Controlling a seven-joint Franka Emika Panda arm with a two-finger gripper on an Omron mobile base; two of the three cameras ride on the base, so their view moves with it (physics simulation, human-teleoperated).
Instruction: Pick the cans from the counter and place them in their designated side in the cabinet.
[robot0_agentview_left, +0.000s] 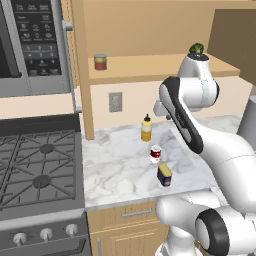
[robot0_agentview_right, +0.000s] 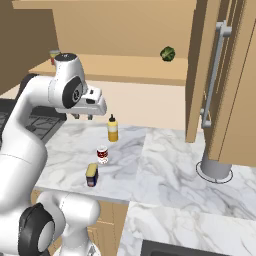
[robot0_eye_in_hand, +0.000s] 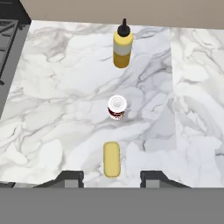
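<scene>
our pincer hovers empty, fingers spread open, above the white-grey marble desk. the dark blue boxy tin and short round red-and-white can look rigid, light, slick; we'd pinch their sides.

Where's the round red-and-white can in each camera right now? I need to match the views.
Left base view: the red-and-white can stands mid-counter, between the yellow bottle and the blue tin.
Right base view: the can is left of centre, again between them.
Hand view: the can sits at centre.
Shared landmark: the yellow bottle, just behind it.
</scene>
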